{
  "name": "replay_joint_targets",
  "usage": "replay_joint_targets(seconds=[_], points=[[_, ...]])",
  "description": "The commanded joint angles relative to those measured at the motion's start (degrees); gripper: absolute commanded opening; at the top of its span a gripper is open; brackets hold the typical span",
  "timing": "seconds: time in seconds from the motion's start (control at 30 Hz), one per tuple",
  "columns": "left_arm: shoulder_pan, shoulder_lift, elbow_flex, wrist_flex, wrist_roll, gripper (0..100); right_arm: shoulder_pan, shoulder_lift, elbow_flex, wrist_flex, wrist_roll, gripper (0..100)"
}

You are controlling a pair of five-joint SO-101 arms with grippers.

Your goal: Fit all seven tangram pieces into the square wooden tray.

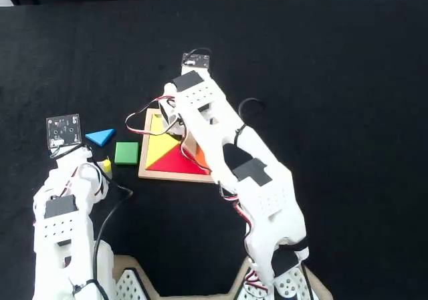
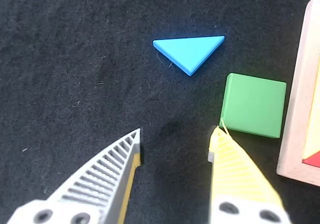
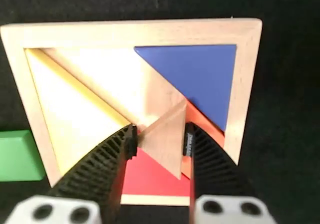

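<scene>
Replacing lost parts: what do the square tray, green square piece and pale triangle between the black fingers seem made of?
Square tray: pale bare wood, faint grain showing. Green square piece: smooth matte paint, possibly over wood; no grain visible. Pale triangle: bare-wood look, matching the tray.

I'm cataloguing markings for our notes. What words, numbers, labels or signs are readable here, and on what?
No readable text anywhere: the tray, the green square, the blue triangle, the wood-coloured triangle in the right gripper and the left gripper show no print.
Any marks on the circuit board are too small to read.
</scene>
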Motion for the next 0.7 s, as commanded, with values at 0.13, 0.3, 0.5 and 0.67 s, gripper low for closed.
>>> replay_joint_targets(seconds=[0.13,0.3,0.5,0.67], points=[[0.8,-0.9,-0.5,-1.1,-0.4,22,0.6,-0.5,-0.7,0.4,4.7,14.0],[0.8,-0.9,-0.5,-1.1,-0.4,22,-1.1,-0.5,-0.7,0.4,6.1,21.4],[0.8,-0.9,-0.5,-1.1,-0.4,22,-2.1,-0.5,-2.7,0.5,6.2,21.6],[0.8,-0.9,-0.5,-1.1,-0.4,22,-2.0,-0.8,-7.4,2.5,11.3,19.8]])
